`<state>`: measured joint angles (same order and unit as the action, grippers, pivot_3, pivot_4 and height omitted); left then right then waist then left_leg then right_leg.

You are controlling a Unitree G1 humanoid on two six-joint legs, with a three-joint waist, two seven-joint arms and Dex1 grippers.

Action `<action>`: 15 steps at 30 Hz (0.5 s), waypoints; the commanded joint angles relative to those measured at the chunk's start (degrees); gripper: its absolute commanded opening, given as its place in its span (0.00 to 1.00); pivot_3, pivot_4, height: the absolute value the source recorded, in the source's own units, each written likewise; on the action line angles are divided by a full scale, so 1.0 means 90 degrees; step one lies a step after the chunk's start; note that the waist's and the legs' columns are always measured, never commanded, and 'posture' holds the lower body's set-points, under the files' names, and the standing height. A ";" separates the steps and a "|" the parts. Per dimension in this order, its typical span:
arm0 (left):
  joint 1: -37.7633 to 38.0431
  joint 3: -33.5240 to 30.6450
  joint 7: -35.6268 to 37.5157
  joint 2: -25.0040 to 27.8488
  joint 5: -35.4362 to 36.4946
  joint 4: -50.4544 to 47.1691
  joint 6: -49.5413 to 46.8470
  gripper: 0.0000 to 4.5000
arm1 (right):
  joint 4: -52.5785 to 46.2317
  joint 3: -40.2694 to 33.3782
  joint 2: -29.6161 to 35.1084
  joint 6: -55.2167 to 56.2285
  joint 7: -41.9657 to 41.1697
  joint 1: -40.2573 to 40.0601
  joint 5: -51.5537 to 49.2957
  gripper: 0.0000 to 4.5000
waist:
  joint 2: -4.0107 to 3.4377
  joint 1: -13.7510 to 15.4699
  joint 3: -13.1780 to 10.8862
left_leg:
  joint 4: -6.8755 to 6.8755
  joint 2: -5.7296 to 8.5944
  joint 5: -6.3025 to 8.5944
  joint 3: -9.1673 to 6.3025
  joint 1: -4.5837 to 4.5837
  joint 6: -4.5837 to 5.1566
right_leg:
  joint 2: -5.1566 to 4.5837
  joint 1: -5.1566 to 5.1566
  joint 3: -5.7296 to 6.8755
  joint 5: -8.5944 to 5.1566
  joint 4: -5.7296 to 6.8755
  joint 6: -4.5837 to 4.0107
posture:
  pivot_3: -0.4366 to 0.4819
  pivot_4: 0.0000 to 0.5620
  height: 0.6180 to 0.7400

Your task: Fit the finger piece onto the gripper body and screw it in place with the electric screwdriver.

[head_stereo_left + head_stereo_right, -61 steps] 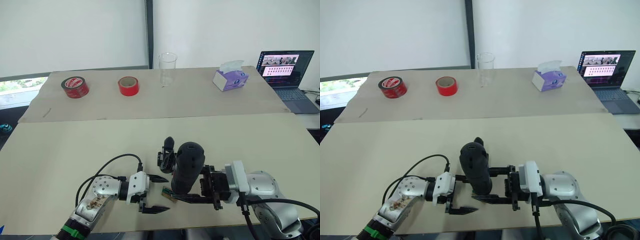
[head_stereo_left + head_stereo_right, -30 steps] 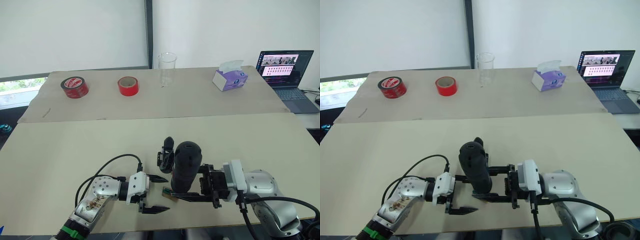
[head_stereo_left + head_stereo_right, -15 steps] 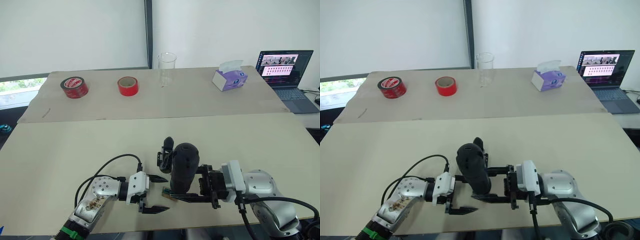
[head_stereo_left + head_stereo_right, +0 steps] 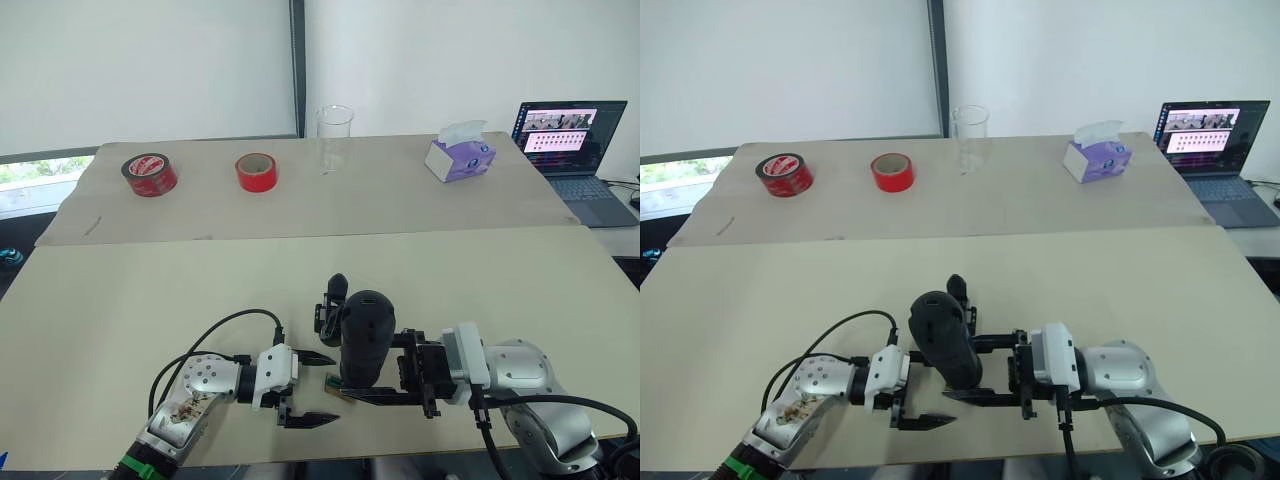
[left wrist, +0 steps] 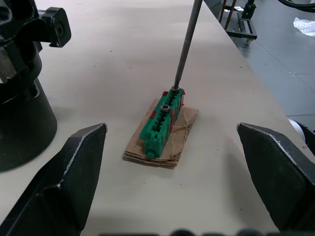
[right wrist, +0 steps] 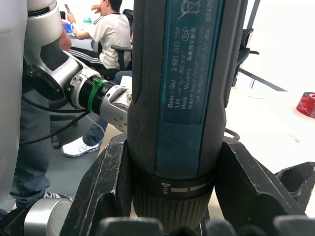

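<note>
Beige board covers the bench (image 4: 120, 300), largest of all. Next in size, the thick black cylindrical electric screwdriver (image 4: 364, 340) stands nearly upright, clamped between the jaws of the right gripper (image 4: 385, 370); its thin metal bit touches the end of the small green-and-tan rectangular block (image 5: 161, 123). Just behind the screwdriver sits the black blocky gripper body (image 4: 330, 310), partly hidden. Beside the block hovers the left gripper (image 4: 310, 388), jaws spread wide and empty, the block lying between its black fingers (image 5: 74, 172) without touching them.
</note>
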<state>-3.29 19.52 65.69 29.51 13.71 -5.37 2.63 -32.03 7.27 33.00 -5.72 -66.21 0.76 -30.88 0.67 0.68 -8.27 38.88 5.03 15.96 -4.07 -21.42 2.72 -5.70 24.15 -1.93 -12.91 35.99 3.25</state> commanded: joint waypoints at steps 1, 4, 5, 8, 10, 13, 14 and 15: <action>0.0117 -0.0181 -0.0023 -0.0016 0.0209 -0.0122 0.0092 1.00 | -0.0323 -0.0141 0.0058 -0.0022 0.0033 0.0089 -0.0353 0.43 | 0.0000 0.0000 0.0000 | 0.0000 0.0000 0.0000 0.0000 0.0000 0.0000 | 0.0000 0.0000 0.0000 0.0000 0.0000 0.0000 | 0.48 0.27 1.00; 0.0165 -0.0288 0.0023 0.0017 0.0312 -0.0167 0.0127 1.00 | -0.0390 -0.0151 0.0099 -0.0053 0.0093 0.0105 -0.0432 0.43 | 0.0000 0.0000 0.0000 | 0.0000 0.0000 0.0000 0.0000 0.0000 0.0000 | 0.0000 0.0001 -0.0001 0.0000 0.0000 0.0000 | 0.48 0.27 1.00; 0.0179 -0.0326 0.0041 0.0026 0.0356 -0.0169 0.0141 1.00 | -0.0410 -0.0153 0.0109 -0.0062 0.0120 0.0112 -0.0461 0.43 | 0.0000 0.0000 0.0000 | 0.0000 0.0000 0.0000 0.0000 -0.0001 0.0000 | 0.0000 0.0001 -0.0001 0.0000 0.0000 0.0000 | 0.48 0.27 1.00; 0.0270 -0.0483 0.0122 0.0045 0.0578 -0.0236 0.0174 1.00 | -0.0529 -0.0182 0.0114 -0.0198 0.0297 0.0134 -0.0629 0.43 | 0.0000 0.0001 0.0000 | 0.0000 0.0000 0.0000 0.0000 -0.0001 0.0000 | -0.0001 0.0001 -0.0001 0.0000 0.0000 0.0000 | 0.48 0.27 1.00; 0.0310 -0.0575 0.0151 0.0047 0.0671 -0.0272 0.0188 1.00 | -0.0579 -0.0194 0.0134 -0.0263 0.0344 0.0163 -0.0681 0.43 | 0.0000 0.0003 0.0000 | 0.0000 0.0000 0.0000 0.0000 -0.0001 0.0000 | -0.0002 0.0001 -0.0002 0.0000 0.0000 0.0000 | 0.48 0.27 1.00; 0.0374 -0.0680 0.0214 0.0100 0.0748 -0.0330 0.0213 1.00 | -0.0627 -0.0218 0.0164 -0.0310 0.0397 0.0214 -0.0756 0.43 | 0.0000 0.0002 0.0000 | 0.0000 0.0000 0.0000 0.0000 -0.0002 0.0000 | -0.0004 0.0001 -0.0002 0.0000 -0.0002 0.0000 | 0.48 0.27 1.00; 0.0425 -0.0771 0.0239 0.0132 0.0865 -0.0435 0.0178 1.00 | -0.0679 -0.0254 0.0164 -0.0350 0.0457 0.0280 -0.0830 0.43 | 0.0000 0.0000 0.0000 | 0.0000 0.0000 0.0000 0.0000 -0.0001 0.0000 | -0.0004 0.0001 -0.0002 0.0000 -0.0002 0.0000 | 0.48 0.27 1.00; 0.0461 -0.0835 0.0255 0.0152 0.0952 -0.0512 0.0149 1.00 | -0.0716 -0.0280 0.0165 -0.0380 0.0502 0.0327 -0.0885 0.43 | 0.0000 0.0000 0.0000 | 0.0000 0.0000 0.0000 0.0000 -0.0002 0.0000 | -0.0003 0.0002 -0.0002 0.0000 -0.0002 0.0000 | 0.48 0.27 1.00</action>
<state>0.43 13.57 67.32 30.25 20.07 -7.08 3.49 -34.88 6.85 34.42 -8.83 -62.73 2.09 -35.67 0.68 0.68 -8.27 38.88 5.03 15.96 -4.07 -21.44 2.72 -5.72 24.17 -1.94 -12.91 35.97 3.25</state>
